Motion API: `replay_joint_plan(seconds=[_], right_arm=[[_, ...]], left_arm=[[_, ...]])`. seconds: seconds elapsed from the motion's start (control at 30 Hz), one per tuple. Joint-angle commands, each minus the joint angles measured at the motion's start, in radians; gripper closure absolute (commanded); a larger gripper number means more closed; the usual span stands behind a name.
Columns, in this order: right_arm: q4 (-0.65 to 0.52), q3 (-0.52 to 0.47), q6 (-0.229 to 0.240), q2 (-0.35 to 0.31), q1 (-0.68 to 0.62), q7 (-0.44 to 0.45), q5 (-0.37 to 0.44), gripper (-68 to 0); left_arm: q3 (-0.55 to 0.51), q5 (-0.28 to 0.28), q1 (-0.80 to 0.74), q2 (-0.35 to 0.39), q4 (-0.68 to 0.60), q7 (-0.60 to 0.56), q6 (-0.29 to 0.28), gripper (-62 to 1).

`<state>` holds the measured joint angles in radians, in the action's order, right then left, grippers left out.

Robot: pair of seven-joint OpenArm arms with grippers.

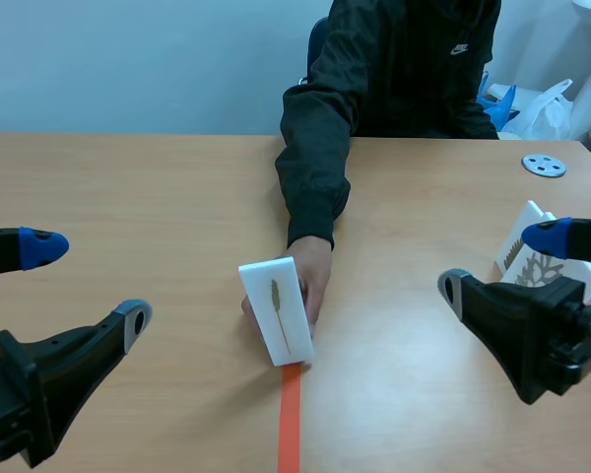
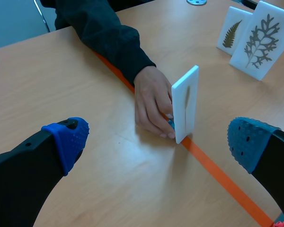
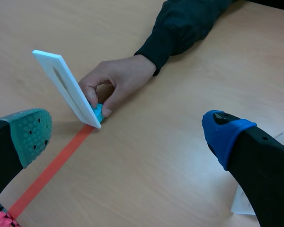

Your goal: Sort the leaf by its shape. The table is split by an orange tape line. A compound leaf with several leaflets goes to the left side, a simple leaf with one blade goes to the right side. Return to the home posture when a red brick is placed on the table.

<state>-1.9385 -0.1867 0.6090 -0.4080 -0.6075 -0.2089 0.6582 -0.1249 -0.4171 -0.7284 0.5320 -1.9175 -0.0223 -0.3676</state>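
Observation:
A white card (image 1: 276, 310) bearing one narrow leaf blade stands upright at the far end of the orange tape line (image 1: 291, 424). A person's hand (image 1: 313, 271) holds it from behind, by a small teal base (image 3: 97, 112). My left gripper (image 1: 87, 284) hangs open at the near left, well apart from the card. On the near right my right gripper (image 1: 500, 262) is open too, with nothing between its fingers. In the left wrist view the card (image 2: 185, 103) and the hand (image 2: 151, 101) lie ahead of the open left gripper (image 2: 158, 141). The card (image 3: 66, 87) lies ahead of the right gripper (image 3: 127, 131).
Two white cards with branching, many-leaflet leaves (image 2: 232, 30) (image 2: 261, 40) stand on the right side, just behind my right gripper. A grey disc (image 1: 544, 165) lies at the far right. The person's black sleeve (image 1: 315, 148) stretches from the far edge to the middle.

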Motion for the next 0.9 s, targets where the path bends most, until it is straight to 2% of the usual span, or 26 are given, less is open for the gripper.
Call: replay_joint_plan(seconds=[0.0,0.37,0.87], right_arm=[[-0.019,0.003,-0.019,-0.013,0.004,0.028,-0.006,-67.9],[-0.019,0.020,-0.124,-0.013,0.004,0.086,-0.049,-67.9],[-0.018,0.020,-0.124,-0.013,0.004,0.084,-0.050,-67.9]], left_arm=[[0.003,-0.009,0.000,-0.005,-0.008,-0.010,-0.001,-62.3],[0.003,-0.009,0.000,-0.005,-0.008,0.020,-0.001,-62.3],[0.003,-0.009,0.000,-0.005,-0.008,0.021,-0.001,-62.3]])
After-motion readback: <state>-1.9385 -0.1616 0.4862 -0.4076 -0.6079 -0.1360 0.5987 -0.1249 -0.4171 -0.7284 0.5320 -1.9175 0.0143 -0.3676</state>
